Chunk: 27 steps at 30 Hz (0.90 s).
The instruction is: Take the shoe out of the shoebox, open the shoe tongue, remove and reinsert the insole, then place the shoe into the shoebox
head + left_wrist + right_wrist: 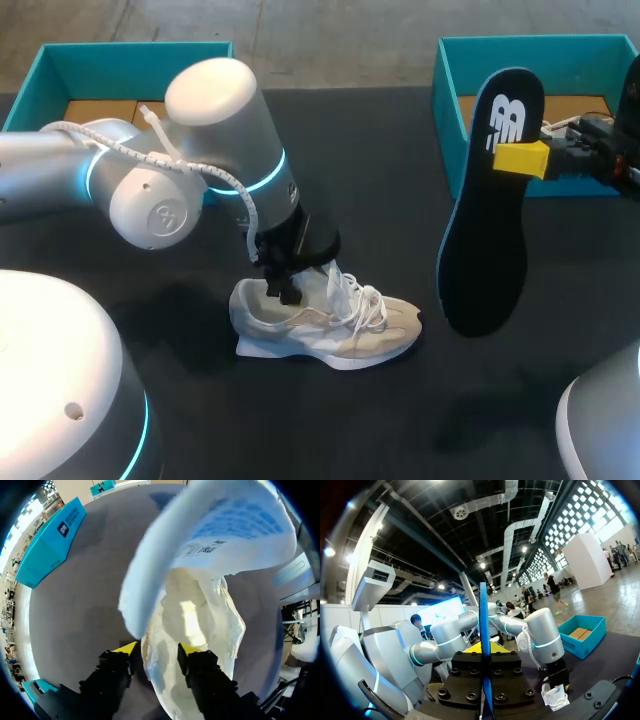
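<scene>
Showing the left jaws closing on the collar wall of a beige sneaker (325,325), with one yellow fingertip (189,649) inside the opening and the other outside it. The tongue (220,535) is lifted up and forward, its label side turned toward the left wrist camera. The white laces (362,300) lie loose over the upper. The sneaker rests on its sole on the dark desk (380,170), toe pointing to the robot's right, beneath the left arm (200,150). The right jaws grip a dark blue insole (485,230) near its heel end, holding it upright and clear of the desk, toe end down, apart from the sneaker. A teal shoebox (60,60) stands at the far left of the desk. A second shoebox (450,70) stands at the far right, behind the insole.
</scene>
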Each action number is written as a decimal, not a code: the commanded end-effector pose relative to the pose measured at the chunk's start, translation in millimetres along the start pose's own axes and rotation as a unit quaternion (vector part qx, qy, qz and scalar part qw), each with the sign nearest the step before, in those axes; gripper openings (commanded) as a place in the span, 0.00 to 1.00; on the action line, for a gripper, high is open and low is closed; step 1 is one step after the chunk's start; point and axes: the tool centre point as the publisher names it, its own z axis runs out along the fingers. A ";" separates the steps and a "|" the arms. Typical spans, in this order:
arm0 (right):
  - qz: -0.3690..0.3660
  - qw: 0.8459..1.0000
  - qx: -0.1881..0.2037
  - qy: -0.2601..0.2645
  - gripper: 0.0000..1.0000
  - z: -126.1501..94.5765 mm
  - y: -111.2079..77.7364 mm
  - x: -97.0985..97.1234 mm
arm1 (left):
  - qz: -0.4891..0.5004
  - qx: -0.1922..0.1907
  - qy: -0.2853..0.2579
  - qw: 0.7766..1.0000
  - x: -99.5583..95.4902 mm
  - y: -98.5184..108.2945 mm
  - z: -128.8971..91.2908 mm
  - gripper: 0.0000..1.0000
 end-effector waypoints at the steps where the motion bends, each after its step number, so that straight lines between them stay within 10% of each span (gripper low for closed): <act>1: -0.001 0.975 -0.006 -0.224 0.00 -2.9 -7.2 9.1 | 0.000 -0.001 0.001 1.000 -2.2 -0.9 5.0 0.00; 27: -0.001 0.975 -0.006 -0.224 0.00 -2.9 -7.2 9.1 | 0.125 0.050 -0.009 0.991 -12.2 -15.0 -52.1 0.00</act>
